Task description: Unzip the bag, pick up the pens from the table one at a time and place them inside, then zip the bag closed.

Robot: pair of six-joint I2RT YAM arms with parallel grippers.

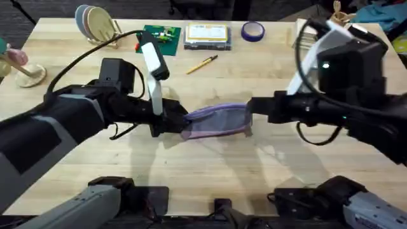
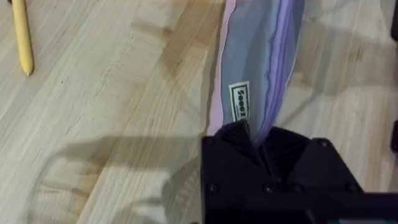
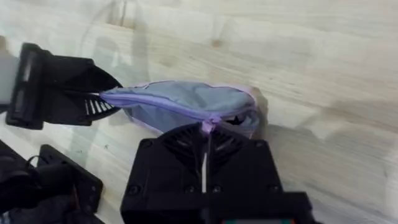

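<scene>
Bag (image 1: 217,121) lies mid-table (image 1: 210,172), long axis left-right, zipper edge up, held at left end and zipper pull. Left gripper (image 1: 179,121) pinched shut on bag's left end; right gripper (image 1: 249,118) clamped on zipper pull near right end. Left wrist view adds small white label (image 2: 240,102) on grey panel. Right wrist view shows zipper line running toward left gripper (image 3: 102,102). Yellow pen (image 1: 202,64) lies well apart behind bag, near card box (image 1: 207,35) and purple tape roll (image 1: 252,30). Bare wood in front of bag.

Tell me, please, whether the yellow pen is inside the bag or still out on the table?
Out: the yellow pen lies on the table, apart from the bag.
</scene>
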